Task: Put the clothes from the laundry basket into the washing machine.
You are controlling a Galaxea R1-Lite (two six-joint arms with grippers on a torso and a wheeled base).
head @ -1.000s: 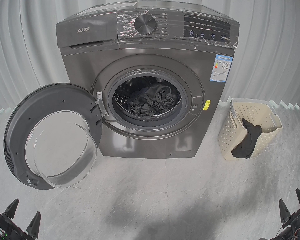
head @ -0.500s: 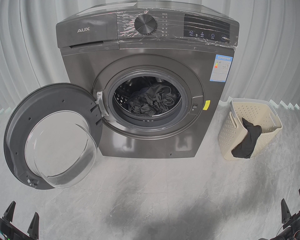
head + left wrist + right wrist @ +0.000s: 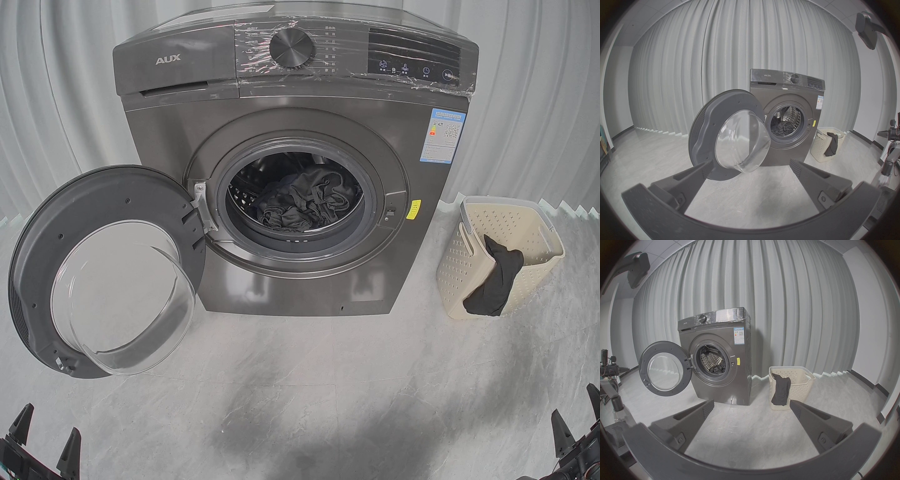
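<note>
Ahead of the left claw [image 3: 49,430], and well apart from it, the washer [image 3: 350,106] door [image 3: 75,206] stands swung fully open on its hinge, with the clear bowl of its window bulging toward the claw.

Left claw: fingers spread wide, nothing between them. It sits high over the floor [image 3: 312,387].

Right claw [image 3: 574,405]: fingers also spread wide, nothing held. It sits high over the floor, well apart from the left claw.

Washer: stands farther forward, roughly between the lines of the two claws, with its round opening facing them. The drum [image 3: 247,187] is exposed.

Clothes [image 3: 303,197]: a dark, crumpled pile lies in the lower part of the drum, wholly behind the opening's rim.

Basket [image 3: 519,219]: a cream, perforated bin that stands on the floor forward of the right claw and well apart from it. It is just beside the washer wall on that claw's side.

Garment [image 3: 500,278]: one black piece is draped over the basket rim nearest the right claw. Its upper part lies inside the basket, and the rest hangs down the outer wall, ending near the floor. Neither claw touches it.

Curtain [image 3: 544,94]: pale and pleated, it hangs behind the washer and basket, beyond both claws.
</note>
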